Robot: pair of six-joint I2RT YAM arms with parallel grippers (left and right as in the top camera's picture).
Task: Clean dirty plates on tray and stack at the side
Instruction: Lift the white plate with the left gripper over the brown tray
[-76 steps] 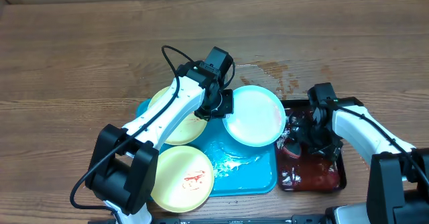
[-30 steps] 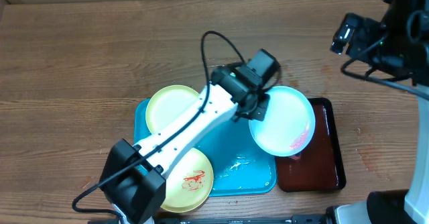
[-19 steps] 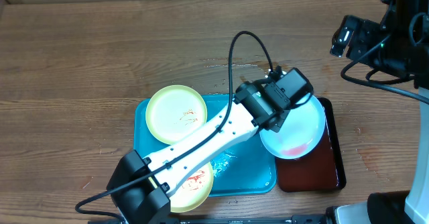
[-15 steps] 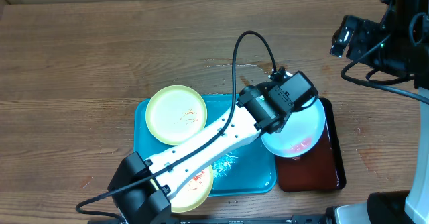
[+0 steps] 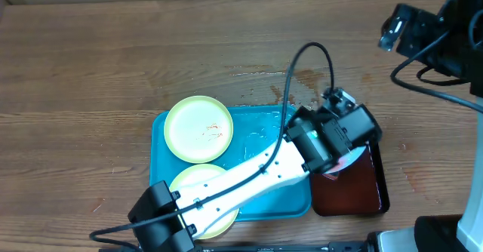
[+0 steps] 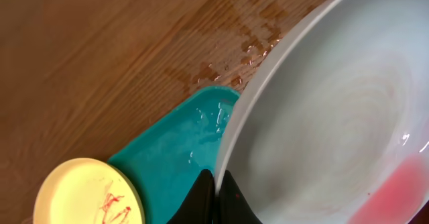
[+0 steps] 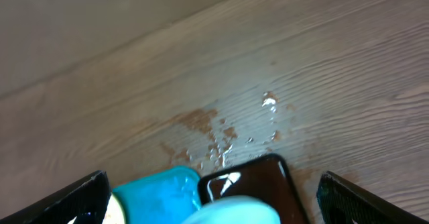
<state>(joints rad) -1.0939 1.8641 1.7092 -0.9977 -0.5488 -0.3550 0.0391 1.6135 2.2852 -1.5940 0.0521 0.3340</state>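
The left arm [image 5: 256,173] has white links, black joints and a looping black cable [image 5: 312,45]. The right arm's wrist is black, as are the fingers [image 7: 77,198] of the right gripper [image 7: 214,200].

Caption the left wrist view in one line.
Left gripper pinches the white plate by its rim, pink liquid pooled inside; wet turquoise tray and smeared yellow plate below.

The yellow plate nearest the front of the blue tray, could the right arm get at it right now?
Probably not. The left arm lies across that plate, hiding much of it, and the right gripper hangs open far off at the back right.
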